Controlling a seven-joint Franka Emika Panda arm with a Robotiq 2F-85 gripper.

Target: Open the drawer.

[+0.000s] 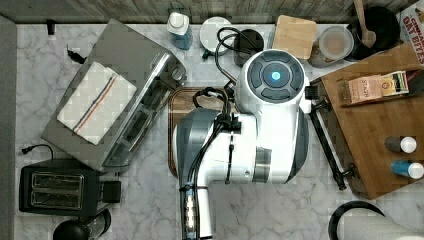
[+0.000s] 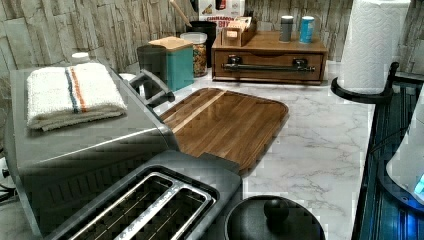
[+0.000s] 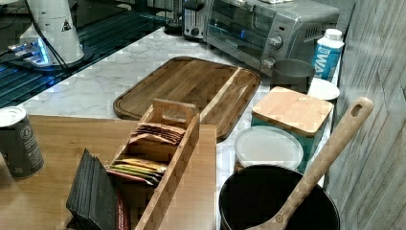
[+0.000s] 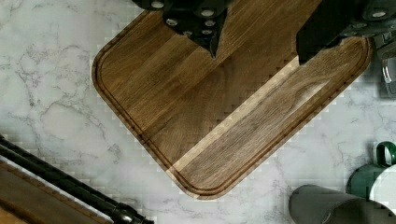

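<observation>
The drawer (image 2: pixel 267 59) is a brown wooden front under a bamboo cabinet top, at the far end of the counter in the left view, and it sits flush with the cabinet. Its long black bar handle (image 2: pixel 265 67) runs across the front on two brackets. In the top view the handle (image 1: pixel 327 147) lies along the cabinet's left edge, to the right of my arm. In the wrist view my gripper (image 4: pixel 259 49) hangs open above the dark cutting board (image 4: pixel 205 112), nothing between its fingers. The handle (image 4: pixel 60 186) and the drawer's wood (image 4: pixel 18 203) lie apart from the gripper, across a strip of marble.
A toaster oven (image 1: pixel 112 95) with a folded towel, a toaster (image 1: pixel 57 190) and a pot lid (image 2: pixel 272 220) crowd the top view's left. Jars, a teal box (image 2: pixel 177 62) and a utensil pot (image 3: pixel 277 201) line the wall. A paper towel roll (image 2: pixel 372 45) stands near the cabinet.
</observation>
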